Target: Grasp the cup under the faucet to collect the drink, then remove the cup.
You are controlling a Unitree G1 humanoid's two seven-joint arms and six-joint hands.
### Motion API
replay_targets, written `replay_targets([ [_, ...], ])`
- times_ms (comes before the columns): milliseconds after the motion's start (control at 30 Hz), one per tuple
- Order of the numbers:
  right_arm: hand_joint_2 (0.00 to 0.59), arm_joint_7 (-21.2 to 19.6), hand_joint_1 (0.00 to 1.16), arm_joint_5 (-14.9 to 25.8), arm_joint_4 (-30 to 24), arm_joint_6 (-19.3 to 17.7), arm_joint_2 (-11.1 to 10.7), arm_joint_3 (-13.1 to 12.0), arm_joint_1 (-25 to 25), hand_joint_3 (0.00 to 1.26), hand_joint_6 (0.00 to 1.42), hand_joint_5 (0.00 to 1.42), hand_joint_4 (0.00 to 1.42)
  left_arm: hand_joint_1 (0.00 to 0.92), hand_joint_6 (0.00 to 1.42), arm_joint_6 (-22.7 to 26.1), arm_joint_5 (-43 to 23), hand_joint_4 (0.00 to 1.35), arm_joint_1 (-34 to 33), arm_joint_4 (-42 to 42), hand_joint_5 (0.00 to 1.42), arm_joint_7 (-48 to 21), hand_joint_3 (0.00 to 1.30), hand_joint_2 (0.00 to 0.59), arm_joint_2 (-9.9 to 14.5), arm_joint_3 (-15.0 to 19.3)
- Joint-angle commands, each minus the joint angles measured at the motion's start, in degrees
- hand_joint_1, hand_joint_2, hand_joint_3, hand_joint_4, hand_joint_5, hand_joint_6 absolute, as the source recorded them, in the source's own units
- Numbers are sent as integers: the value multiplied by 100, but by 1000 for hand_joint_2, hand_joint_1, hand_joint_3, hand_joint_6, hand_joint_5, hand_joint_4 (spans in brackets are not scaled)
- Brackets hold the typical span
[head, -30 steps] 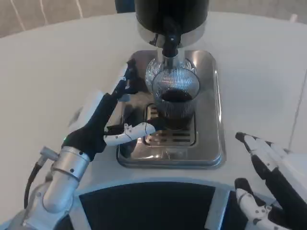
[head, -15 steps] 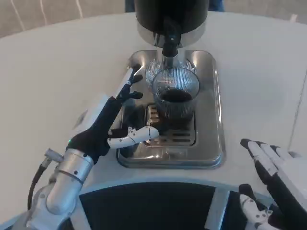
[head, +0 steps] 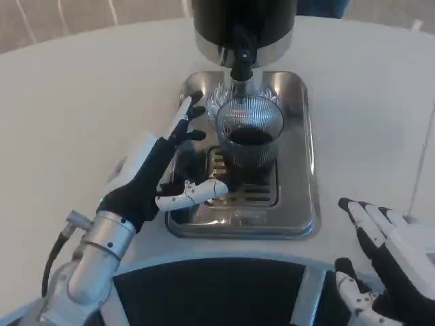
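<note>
**Inspector:** Where is the cup sitting?

**Assistant:** The ribbed glass cup (head: pixel 248 136) is standing upright on the slotted grate (head: pixel 241 193) of the steel drip tray (head: pixel 299 170), directly beneath the black faucet (head: pixel 240 64) of the dispenser (head: pixel 243 24) at twelve o'clock. Dark drink is filling roughly its lower half.

**Inspector:** And the left hand?

**Assistant:** The left hand (head: pixel 160 170) is reaching in over the tray's nine o'clock edge. It is released, fingers spread and gripping nothing. The long fingers (head: pixel 185 115) are pointing toward twelve o'clock just beside the cup's nine o'clock side, while the thumb (head: pixel 194 192) is stretching toward three o'clock, its tip ending near the cup's base at about seven o'clock. Whether that tip is touching the glass, I cannot tell; the reflections on the steel are confusing the edge there.

**Inspector:** The right hand?

**Assistant:** The right hand (head: pixel 384 261) is hovering above the table's (head: pixel 68 109) five o'clock side, well apart from the tray. It is released as well, fingers extended toward eleven o'clock and holding nothing.

**Inspector:** Anything else?

**Assistant:** A dark curved panel (head: pixel 204 292) is running along the six o'clock edge.
</note>
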Motion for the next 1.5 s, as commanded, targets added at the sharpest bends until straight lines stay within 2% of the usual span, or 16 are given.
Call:
replay_targets([
  [33, 586, -116, 79, 3, -1, 111, -72, 82, 12, 0, 0, 0, 0, 389, 304, -36, 26, 0, -150, 48, 251, 30, 0, 58, -56, -52],
  [800, 586, -17, 62, -24, -116, 584, -169, 324, -29, 0, 0, 0, 0, 388, 327, -6, 266, 0, -689, 701, 281, 289, 0, 63, -222, -256],
  [1500, 586, 118, 69, -136, -198, 854, -164, 400, -91, 4, 0, 0, 0, 388, 377, 6, 342, 0, -1047, 1103, 338, 410, 0, 65, -365, -497],
])
